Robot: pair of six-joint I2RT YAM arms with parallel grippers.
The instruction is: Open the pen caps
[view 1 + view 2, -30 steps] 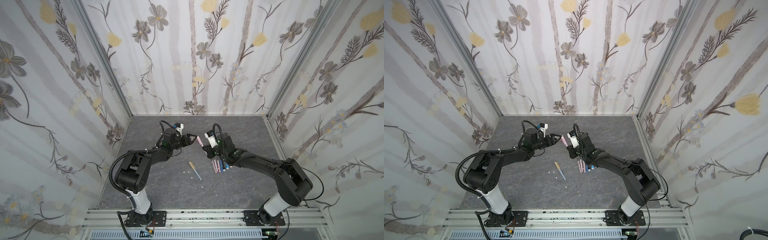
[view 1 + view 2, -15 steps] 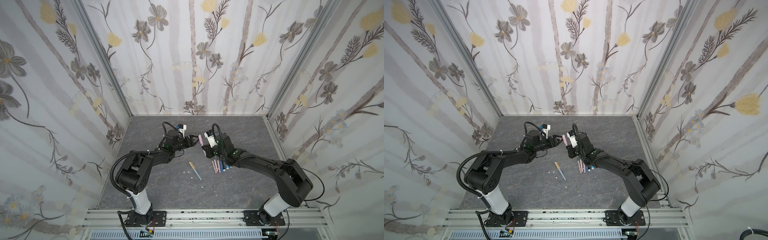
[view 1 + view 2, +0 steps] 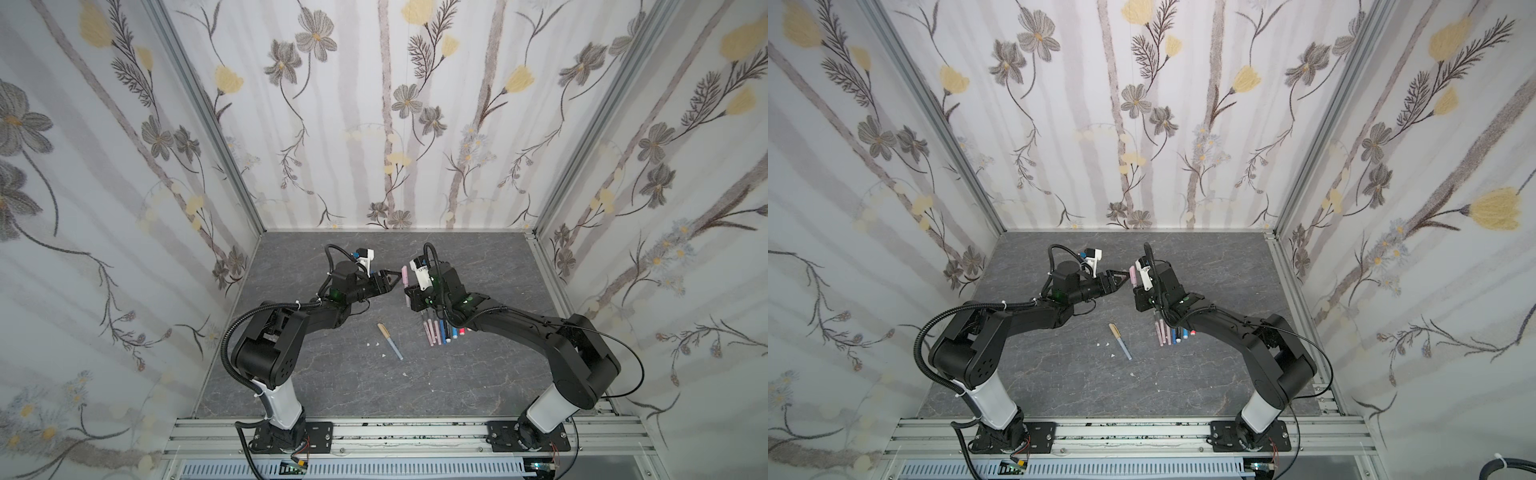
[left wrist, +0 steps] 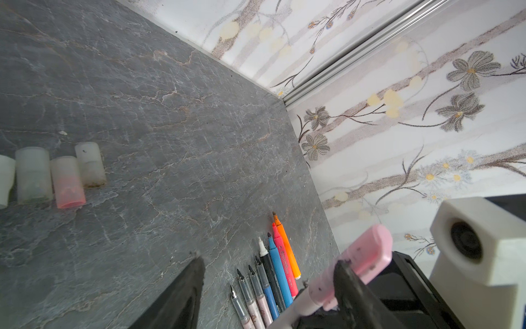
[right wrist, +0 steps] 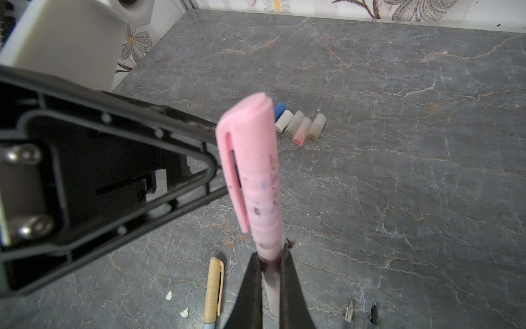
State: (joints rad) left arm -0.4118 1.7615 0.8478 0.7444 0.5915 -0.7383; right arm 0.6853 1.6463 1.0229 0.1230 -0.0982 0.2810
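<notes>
1. Left gripper (image 3: 397, 282) has advanced toward the pink cap (image 5: 250, 159). Its jaws are spread, one finger beside the cap, nothing held.
2. Right gripper (image 5: 271, 256) pinches the pink pen (image 4: 306, 302) just below the cap, raised above the counter (image 3: 332, 374).
3. Recommendation: centre the cap between the spread jaws, close on the cap alone, then pull along the pen's axis.
4. Yellow-capped pen (image 3: 390, 341) lies on the counter, cap still on.
</notes>
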